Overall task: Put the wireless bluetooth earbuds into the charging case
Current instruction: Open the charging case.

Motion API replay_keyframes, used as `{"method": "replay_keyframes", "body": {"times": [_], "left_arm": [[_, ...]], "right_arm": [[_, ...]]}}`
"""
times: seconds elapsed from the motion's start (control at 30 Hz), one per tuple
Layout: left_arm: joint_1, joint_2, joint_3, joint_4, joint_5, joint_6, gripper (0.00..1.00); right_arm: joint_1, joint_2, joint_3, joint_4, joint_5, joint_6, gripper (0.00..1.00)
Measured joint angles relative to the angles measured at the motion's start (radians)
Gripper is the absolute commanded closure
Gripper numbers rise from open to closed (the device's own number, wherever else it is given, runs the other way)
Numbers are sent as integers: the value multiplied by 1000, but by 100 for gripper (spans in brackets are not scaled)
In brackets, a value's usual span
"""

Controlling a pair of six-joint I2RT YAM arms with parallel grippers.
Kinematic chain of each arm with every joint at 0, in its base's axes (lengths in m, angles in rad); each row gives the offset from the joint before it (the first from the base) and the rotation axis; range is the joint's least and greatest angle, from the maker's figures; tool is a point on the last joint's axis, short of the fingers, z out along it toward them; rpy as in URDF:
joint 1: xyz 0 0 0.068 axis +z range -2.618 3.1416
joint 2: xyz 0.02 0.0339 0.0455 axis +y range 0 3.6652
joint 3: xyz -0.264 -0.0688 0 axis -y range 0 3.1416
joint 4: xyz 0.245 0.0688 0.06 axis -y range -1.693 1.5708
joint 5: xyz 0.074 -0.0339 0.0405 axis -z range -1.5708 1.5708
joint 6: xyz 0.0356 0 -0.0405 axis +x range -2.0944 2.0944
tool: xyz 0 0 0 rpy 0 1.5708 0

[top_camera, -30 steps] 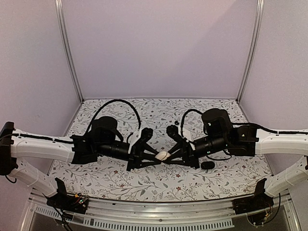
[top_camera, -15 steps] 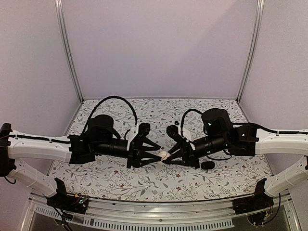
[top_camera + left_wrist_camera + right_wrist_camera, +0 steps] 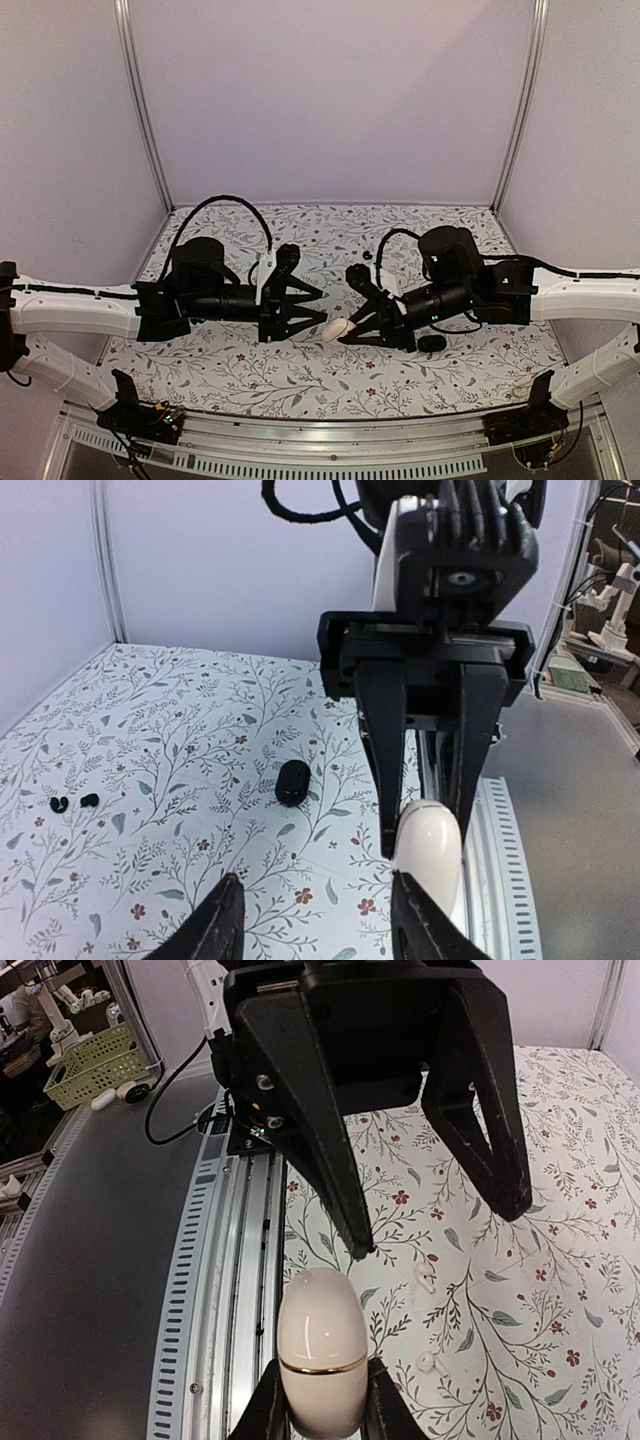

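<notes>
My right gripper [image 3: 322,1412] pinches the cream case [image 3: 320,1335] at bottom centre. My left gripper [image 3: 320,925] stands partly open and empty (just beside it). The black earbuds [image 3: 74,802] lie on the table [image 3: 180,710], at the left edge of the left wrist view.

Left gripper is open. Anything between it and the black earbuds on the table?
Nothing visible. In the left wrist view only bare table lies between the left gripper and the black earbuds; the black oval case sits off that line.
</notes>
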Motion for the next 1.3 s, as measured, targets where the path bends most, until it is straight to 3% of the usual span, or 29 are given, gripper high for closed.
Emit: {"method": "replay_keyframes", "body": {"times": [0.6,1.3], "left_arm": [[-21,64,24,-19,82,29,47],[4,21,45,-59,-90,2,51]], "right_arm": [[0,0,0,1,55,23,100],[-6,-3,-6,3,52,19,100]]}}
